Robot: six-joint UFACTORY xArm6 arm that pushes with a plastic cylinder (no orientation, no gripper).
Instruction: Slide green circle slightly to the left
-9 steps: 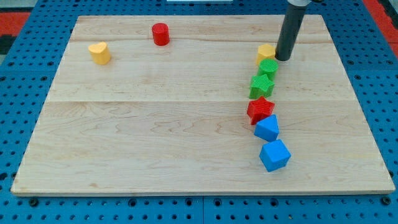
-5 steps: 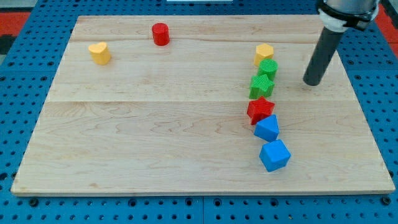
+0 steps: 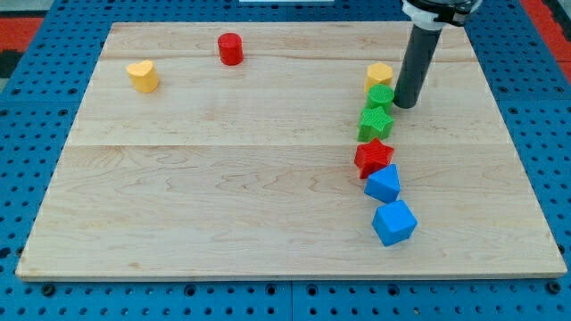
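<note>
The green circle [image 3: 381,96] sits at the board's right, just below a yellow hexagon [image 3: 379,76] and just above a green star [image 3: 376,122]. My tip [image 3: 406,104] rests on the board right beside the green circle's right side, touching it or nearly so. The dark rod rises from there to the view's top.
A red star [image 3: 374,158], a blue block [image 3: 384,185] and a blue cube [image 3: 393,222] continue the column downward. A red cylinder [image 3: 231,48] and a yellow heart [image 3: 143,76] stand at the upper left of the wooden board [image 3: 223,178].
My tip went from beside the yellow hexagon out to the right, then came back left to the green circle's right side. The green circle has shifted a few pixels left.
</note>
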